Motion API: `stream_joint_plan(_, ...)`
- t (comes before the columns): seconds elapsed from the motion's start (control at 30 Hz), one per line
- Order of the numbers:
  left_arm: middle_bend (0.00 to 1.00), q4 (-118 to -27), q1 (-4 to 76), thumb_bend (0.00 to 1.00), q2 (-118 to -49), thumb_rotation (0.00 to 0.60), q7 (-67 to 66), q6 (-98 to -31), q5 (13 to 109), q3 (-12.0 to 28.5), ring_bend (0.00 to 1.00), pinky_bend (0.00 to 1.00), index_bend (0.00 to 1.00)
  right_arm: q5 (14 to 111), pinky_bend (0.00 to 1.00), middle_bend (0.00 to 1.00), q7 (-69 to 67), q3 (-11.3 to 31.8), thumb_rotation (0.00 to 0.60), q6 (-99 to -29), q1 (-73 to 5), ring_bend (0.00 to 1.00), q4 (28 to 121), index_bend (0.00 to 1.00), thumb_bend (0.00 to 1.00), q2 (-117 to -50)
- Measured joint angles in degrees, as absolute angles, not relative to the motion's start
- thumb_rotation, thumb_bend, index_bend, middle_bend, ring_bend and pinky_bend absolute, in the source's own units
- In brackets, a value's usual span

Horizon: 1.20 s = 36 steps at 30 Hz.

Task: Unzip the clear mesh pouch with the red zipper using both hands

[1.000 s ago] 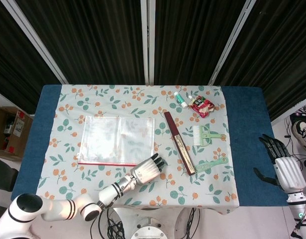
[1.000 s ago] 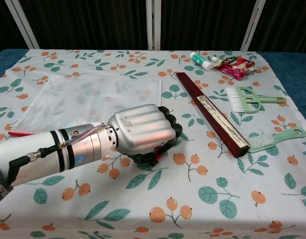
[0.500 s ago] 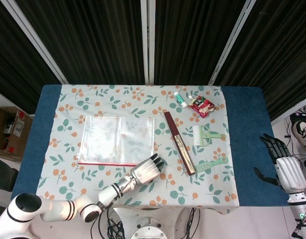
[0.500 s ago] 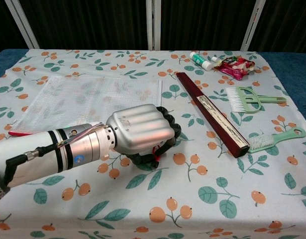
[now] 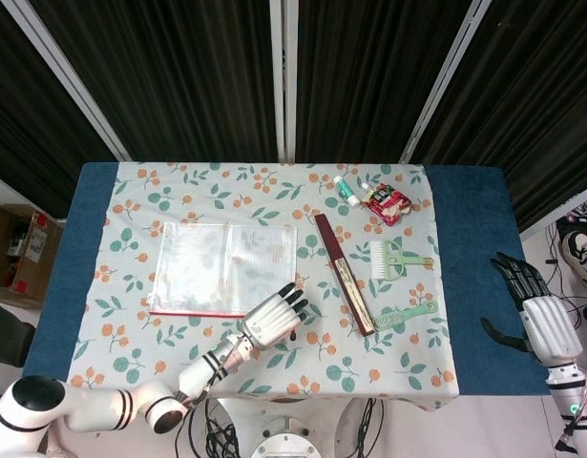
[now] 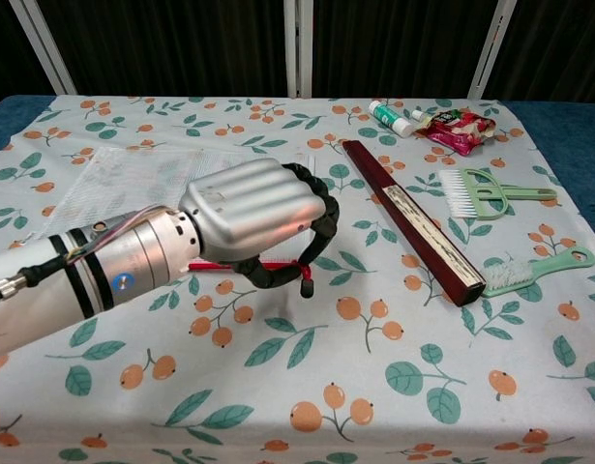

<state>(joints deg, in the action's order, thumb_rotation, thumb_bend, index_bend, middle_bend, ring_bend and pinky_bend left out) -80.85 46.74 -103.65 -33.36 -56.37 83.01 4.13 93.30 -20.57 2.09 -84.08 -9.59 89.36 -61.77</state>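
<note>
The clear mesh pouch (image 5: 226,267) lies flat on the floral cloth, its red zipper (image 5: 193,312) running along the near edge. My left hand (image 5: 272,320) is at the pouch's near right corner. In the chest view this left hand (image 6: 258,217) is raised a little, with its fingers curled around the zipper's right end. The red pull tab (image 6: 305,277) hangs down from under the fingers. A stretch of red zipper (image 6: 220,264) shows beneath the palm. My right hand (image 5: 536,320) hovers beyond the table's right edge with fingers spread, holding nothing.
A long dark red box (image 5: 344,273) lies diagonally just right of the left hand. Beyond it are a green comb (image 5: 393,258) and a green brush (image 5: 404,317). A small tube (image 5: 346,191) and a red packet (image 5: 388,203) sit at the back right.
My left hand has moved up a little at the pouch's near right corner, and the red pull tab now hangs from its curled fingers. The right hand barely shifted.
</note>
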Motion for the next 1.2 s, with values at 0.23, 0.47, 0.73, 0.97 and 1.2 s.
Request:
stream_joint_plan(0.23, 0.54, -84.1, 42.7, 0.37, -102.7, 0.6, -30.4, -65.7, 85.3, 4.4, 0.47, 0.29, 0.65, 94.9, 0.0, 0.03, -18.7, 2.8, 0.6, -79.4, -13.7, 0.0, 92.2, 0.0, 0.2, -60.0)
stream_joint_plan(0.47, 0.64, -88.5, 38.7, 0.36, -102.3, 0.6, -30.6, -74.0, 87.0, 5.4, 0.57, 0.41, 0.67, 95.0, 0.0, 0.03, -14.9, 5.4, 0.6, -69.0, -22.2, 0.0, 97.5, 0.0, 0.2, -58.2)
stream_joint_plan(0.73, 0.71, -92.3, 34.9, 0.36, -103.5, 0.6, -31.6, -81.6, 89.0, 8.0, 0.64, 0.52, 0.69, 90.3, 0.0, 0.06, -11.0, 10.3, 0.6, -54.5, -34.4, 0.0, 100.5, 0.06, 0.18, -60.0)
stream_joint_plan(0.97, 0.73, -93.7, 33.3, 0.36, -104.3, 0.6, -32.1, -83.4, 89.5, 8.7, 0.66, 0.55, 0.69, 81.5, 0.0, 0.08, -7.0, 15.3, 0.6, -43.4, -46.6, 0.0, 98.0, 0.19, 0.18, -68.2)
stream_joint_plan(1.2, 0.73, -94.1, 32.7, 0.36, -104.3, 0.6, -31.9, -83.6, 89.8, 9.3, 0.65, 0.55, 0.69, 75.3, 0.0, 0.12, -6.4, 18.1, 0.6, -37.4, -54.8, 0.0, 91.7, 0.33, 0.18, -77.2)
